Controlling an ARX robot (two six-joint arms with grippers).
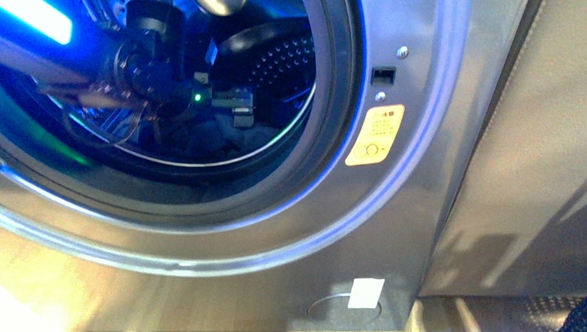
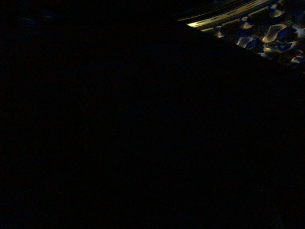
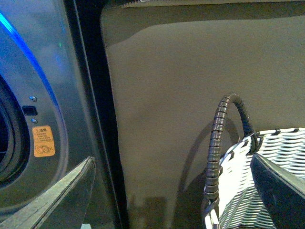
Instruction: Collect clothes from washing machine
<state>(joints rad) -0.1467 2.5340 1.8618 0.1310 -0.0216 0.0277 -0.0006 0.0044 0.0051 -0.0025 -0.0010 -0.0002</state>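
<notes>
Inside the grey metallic washing machine (image 1: 427, 127), the left claw (image 1: 241, 109), grip unreadable, is above crumpled navy fabric clothes (image 1: 216, 145) with no clear long axis. The right claw (image 3: 171, 160) is spread wide.

Dark navy fabric clothes (image 1: 213, 140) lie just beneath the left gripper (image 1: 237, 108), inside the grey metal washing machine (image 1: 427, 135). A woven white basket (image 3: 269, 157) stands beside the right gripper (image 3: 171, 162).

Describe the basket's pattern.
The basket is a white weave with dark strands; the right wrist view shows it best.

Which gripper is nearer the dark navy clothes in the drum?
Left. The left gripper is inside the steel drum, over the clothes; the right gripper is outside, by the woven white basket.
</notes>
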